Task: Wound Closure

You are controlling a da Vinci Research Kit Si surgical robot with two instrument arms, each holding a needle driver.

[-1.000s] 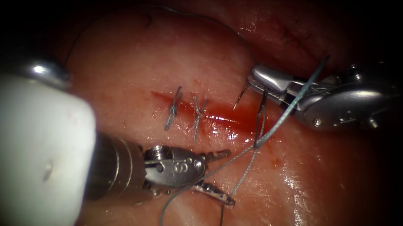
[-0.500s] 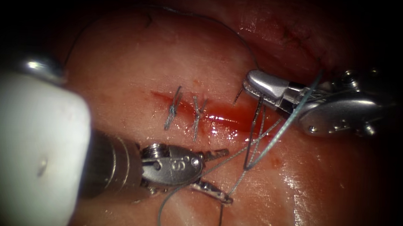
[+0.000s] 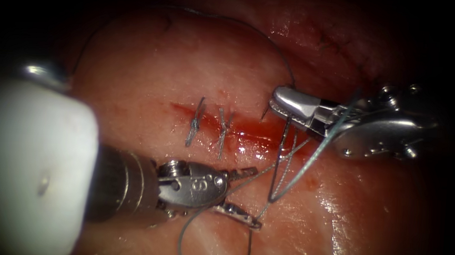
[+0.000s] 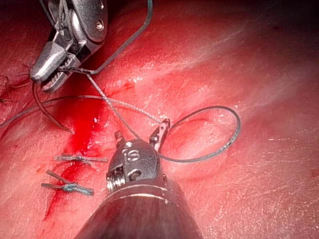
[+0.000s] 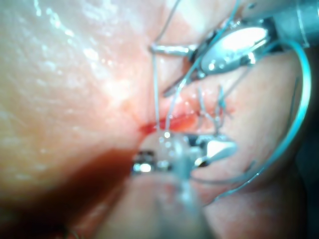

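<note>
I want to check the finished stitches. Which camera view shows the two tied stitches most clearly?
The endoscope view: both tied stitches lie unobstructed across the cut, left of the fluid. The left wrist view shows them too, beside the left tool. In the right wrist view they appear blurred.

The tissue (image 3: 152, 70) is pink with glossy pale streaks, and the red fluid (image 3: 248, 129) lies as a bright stripe along the cut (image 3: 186, 111). The thread (image 3: 310, 159) is grey-blue, as are the two tied stitches (image 3: 196, 121) crossing the cut. Both the left pincer (image 3: 242, 192) and right pincer (image 3: 284, 105) are shiny silver metal, and the needle (image 3: 264, 113) is dark.
</note>
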